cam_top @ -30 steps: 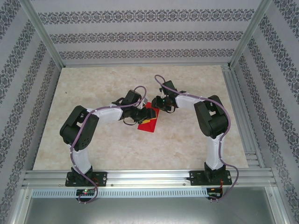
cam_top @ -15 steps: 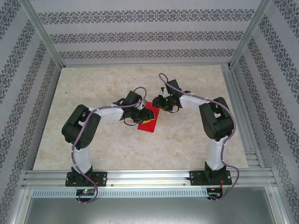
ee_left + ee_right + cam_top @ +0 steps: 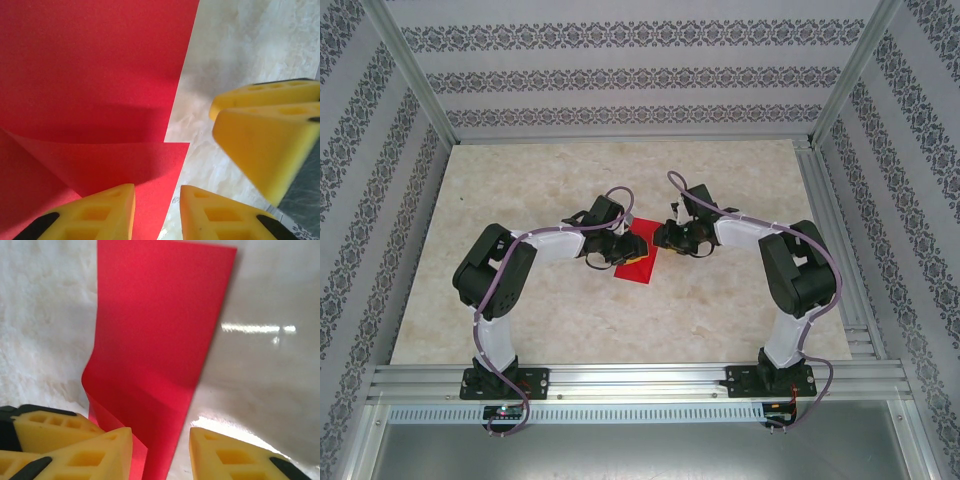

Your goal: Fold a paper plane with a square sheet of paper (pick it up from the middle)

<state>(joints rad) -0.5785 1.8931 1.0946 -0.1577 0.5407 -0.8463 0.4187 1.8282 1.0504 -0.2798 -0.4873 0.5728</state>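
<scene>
The red square sheet of paper (image 3: 640, 268) lies partly folded on the marble table, mid-table between both arms. In the left wrist view the paper (image 3: 95, 75) has a flap doubled over it, with a crease running across. My left gripper (image 3: 157, 212) stands over the paper's right edge, jaws apart, one yellow fingertip (image 3: 100, 212) over the red flap. In the right wrist view the paper (image 3: 160, 325) runs away as a narrow strip with one side lifted. My right gripper (image 3: 161, 455) straddles its near end, jaws apart. The two grippers (image 3: 625, 250) (image 3: 668, 237) nearly touch.
The marble tabletop (image 3: 520, 200) is bare around the paper. Patterned walls and aluminium frame posts (image 3: 415, 80) enclose it on three sides. A rail (image 3: 640, 378) carrying both arm bases runs along the near edge.
My left gripper's jaws have narrowed over the paper's edge. The right arm has swung right and nearer, its gripper rising slightly by the paper's upper right side.
</scene>
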